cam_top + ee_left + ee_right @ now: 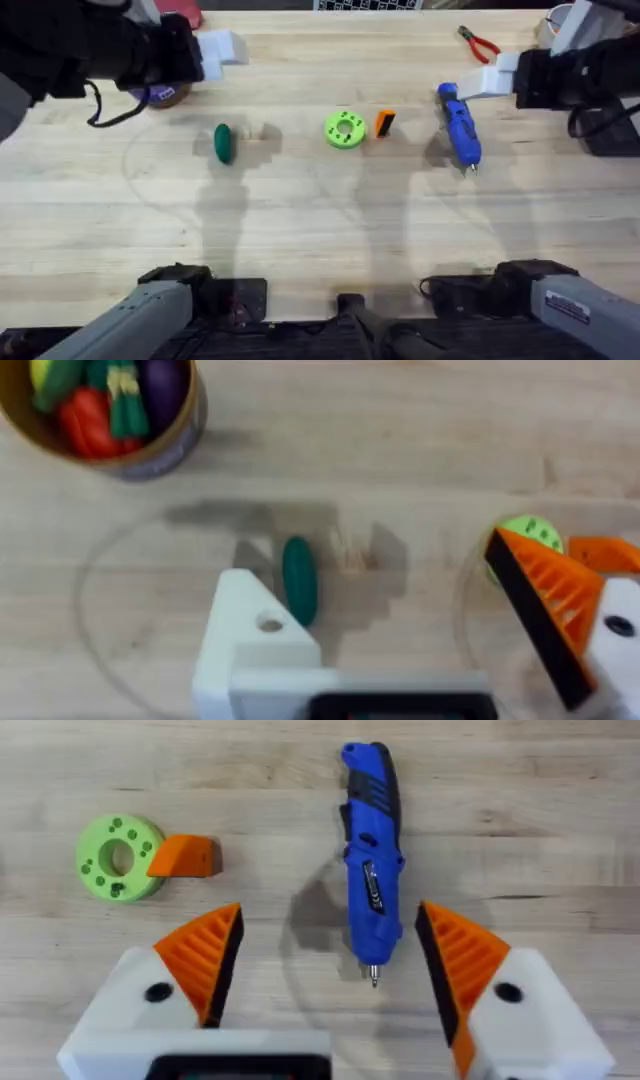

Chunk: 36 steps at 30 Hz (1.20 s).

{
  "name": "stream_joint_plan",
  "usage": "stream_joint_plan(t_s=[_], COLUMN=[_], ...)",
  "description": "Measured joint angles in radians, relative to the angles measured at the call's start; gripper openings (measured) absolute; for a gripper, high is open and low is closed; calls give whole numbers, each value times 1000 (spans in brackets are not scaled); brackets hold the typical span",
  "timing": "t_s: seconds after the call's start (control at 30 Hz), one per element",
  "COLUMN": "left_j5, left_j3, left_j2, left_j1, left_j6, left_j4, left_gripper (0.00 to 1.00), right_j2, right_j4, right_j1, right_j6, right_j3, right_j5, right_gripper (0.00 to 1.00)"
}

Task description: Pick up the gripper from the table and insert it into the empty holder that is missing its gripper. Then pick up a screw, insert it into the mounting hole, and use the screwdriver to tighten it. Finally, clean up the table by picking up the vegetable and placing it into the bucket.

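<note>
Item one, nearest you: pale wooden worktop [320, 230], bare along the near side.

Item two, mid-worktop, left to right: the small dark green elongated toy vegetable [223, 143], lying flat, well apart from the rest; a lime-green plastic ring with holes [345, 129]; just beside it the small loose orange wedge-shaped plastic fingertip with a black face [384, 123], your first target. Judge it light, rigid and smooth; it is likely to skid or tip if you nudge it. Take it across its flat sides, leaving the mating end free for the holder.

Item three, right of the wedge: the thick blue cylindrical powered screwdriver [460, 124], lying flat with its metal bit toward you. Judge it the heaviest piece, hard-shelled and apt to roll; hold it mid-body.

Item four, far right: right pincer [325, 970], spread wide, holding nothing, both white blocks carrying orange tips, hovering over the screwdriver.

Item five, far left: left pincer [410, 620], open and empty. One white plastic finger block [245, 640] lacks its orange tip; that is the holder.

Item six, farthest: the round yellow-brown tub with a purple label band [110, 410], already holding toy produce; red-handled pliers [478, 42] at the far right.

No screw is discernible.
</note>
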Motion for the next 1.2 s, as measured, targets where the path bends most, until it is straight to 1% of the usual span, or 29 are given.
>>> stream_joint_plan(t_s=[0.03, 0.1, 0.23, 0.33, 0.57, 0.67, 0.73, 0.83, 1.03, 1.13, 1.2], left_j5=[0, -1, -1, -1, 0, 2, 2, 17, 85, 116, 137], left_j3=[0, 0, 0, 0, -2, -37, -89, -200, -493, -619, -686], left_j2=[0, 0, 0, 0, -1, -28, -68, -147, -345, -442, -504], left_j1=[0, 0, -3, -3, -13, -25, -35, -45, -46, -46, -46], left_j6=[7, 43, 171, 231, 313, 335, 344, 355, 361, 362, 362], left_j4=[26, 71, 128, 134, 145, 187, 259, 419, 749, 849, 896], left_gripper=[985, 985, 985, 985, 985, 985, 985, 985, 985, 985, 985], right_j2=[0, 0, 0, 0, 0, 0, 0, 0, 0, 0, 0], right_j4=[0, 0, 0, 0, 0, 0, 0, 0, 0, 0, 0], right_j1=[0, 0, 0, 0, 0, 0, 0, 0, 0, 0, 0], right_j6=[0, 0, 0, 0, 0, 0, 0, 0, 0, 0, 0], right_j3=[0, 0, 1, 1, 2, 2, 2, 3, 3, 3, 3], right_j5=[0, 0, 0, 0, 0, 0, 0, 0, 0, 0, 0], right_gripper=[993, 994, 994, 993, 994, 994, 993, 993, 994, 994, 994])
